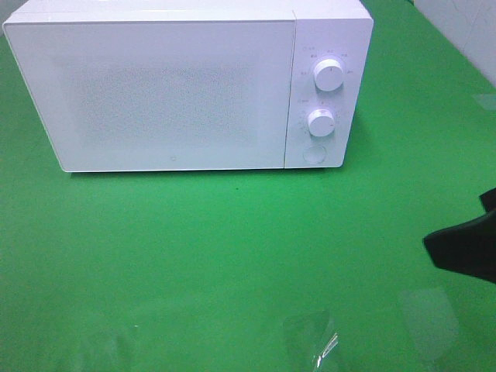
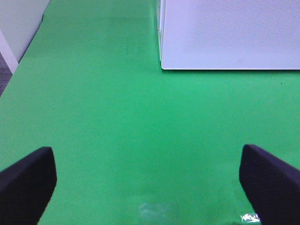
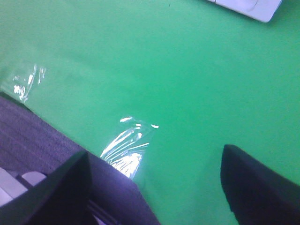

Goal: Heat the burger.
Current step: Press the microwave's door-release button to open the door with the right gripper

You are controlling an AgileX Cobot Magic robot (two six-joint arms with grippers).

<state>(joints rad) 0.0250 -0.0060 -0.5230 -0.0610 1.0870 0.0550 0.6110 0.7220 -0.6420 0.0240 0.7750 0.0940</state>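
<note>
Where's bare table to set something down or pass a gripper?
Bare green cloth spans from the closed microwave to the near edge, plus a strip to its left. Crowded only at far right, where the right gripper hangs open. Flat clear tape patches dot the near edge.

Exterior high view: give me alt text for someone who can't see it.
A white microwave, door shut, stands at the back of a green table, with two knobs above a round button on its right panel. A black part of the right arm enters from the right edge.
</note>
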